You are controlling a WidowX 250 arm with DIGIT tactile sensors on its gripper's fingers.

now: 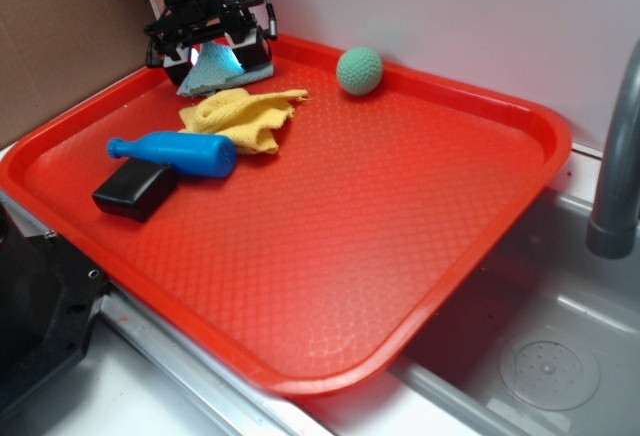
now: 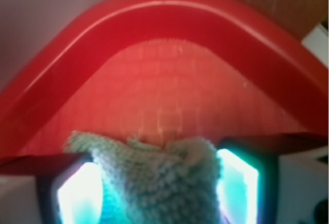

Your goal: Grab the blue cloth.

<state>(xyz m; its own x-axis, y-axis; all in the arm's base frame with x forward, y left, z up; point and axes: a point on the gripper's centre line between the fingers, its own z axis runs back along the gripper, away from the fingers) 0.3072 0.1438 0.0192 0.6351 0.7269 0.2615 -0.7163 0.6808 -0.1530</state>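
**Blue cloth pinched at the tray's far corner**

The red tray [image 1: 470,246] is seen holding everything. At its far corner, the blue cloth [image 1: 215,71] is bunched directly between the jaws of the gripper [image 1: 212,48], which are closed on it from above.

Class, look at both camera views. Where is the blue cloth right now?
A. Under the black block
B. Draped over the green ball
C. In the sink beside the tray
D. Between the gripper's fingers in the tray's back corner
D: the blue cloth sits bunched between the gripper fingers, at the red tray's corner.
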